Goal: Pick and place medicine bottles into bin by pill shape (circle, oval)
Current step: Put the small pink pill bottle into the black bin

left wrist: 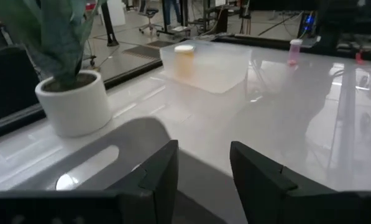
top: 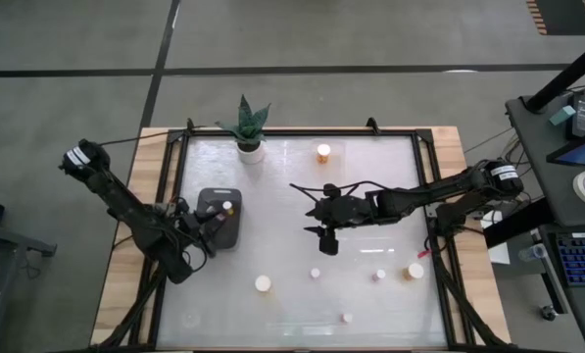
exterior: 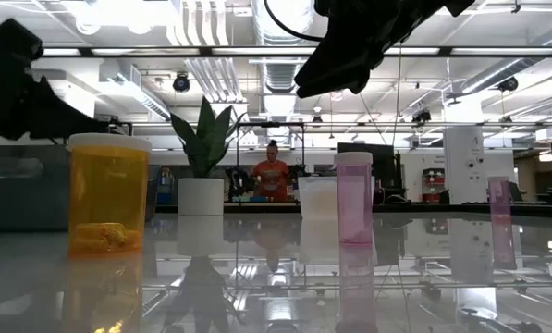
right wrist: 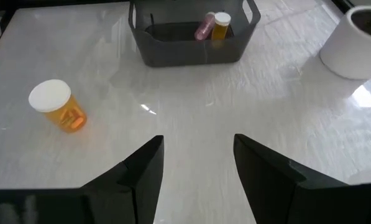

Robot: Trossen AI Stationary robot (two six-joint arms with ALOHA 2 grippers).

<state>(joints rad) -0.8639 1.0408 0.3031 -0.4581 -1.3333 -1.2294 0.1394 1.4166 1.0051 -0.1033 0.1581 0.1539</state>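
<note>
Medicine bottles stand scattered on the white table: an orange one [top: 263, 283], another orange one [top: 414, 272], and small pinkish ones [top: 379, 276], [top: 316, 274], [top: 347, 317]. The dark grey bin [top: 220, 218] holds an orange bottle [right wrist: 220, 25] and a pink bottle [right wrist: 204, 28]. The clear tray [left wrist: 204, 68] holds one orange bottle [left wrist: 184, 53]. My left gripper [top: 212, 227] hangs open at the dark bin's near side, nothing between its fingers [left wrist: 163, 177]. My right gripper [top: 323, 235] hovers open above the table's middle, and its wrist view faces the dark bin.
A white pot with a green plant [top: 250, 147] stands at the far edge, left of the clear tray. A black frame [top: 302, 132] runs round the table top. Bare table surface lies between the dark bin and my right gripper. People stand in the room behind.
</note>
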